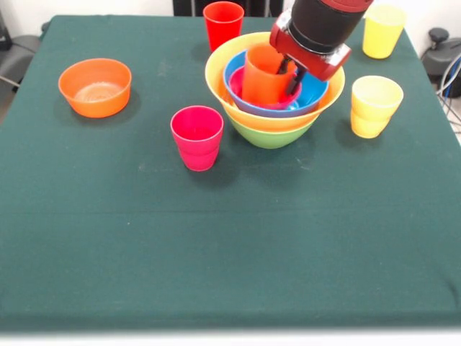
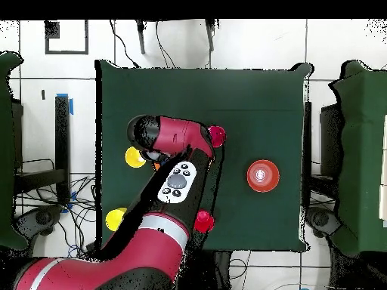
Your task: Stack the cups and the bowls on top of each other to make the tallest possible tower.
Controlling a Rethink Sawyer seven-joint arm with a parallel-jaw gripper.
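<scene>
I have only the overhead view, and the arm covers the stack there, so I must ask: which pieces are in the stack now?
Observer: From the bottom, the front view shows the green bowl, the yellow bowl, the blue bowl, a pink bowl and an orange cup, mouth up.
Operator: Where is the gripper relative to that cup?
Observer: The gripper is at the cup's rim, on the picture's right side. I cannot see its grip.
Operator: Is the orange bowl empty?
Observer: Nothing shows inside the orange bowl. It stands alone, apart from the stack.
</scene>
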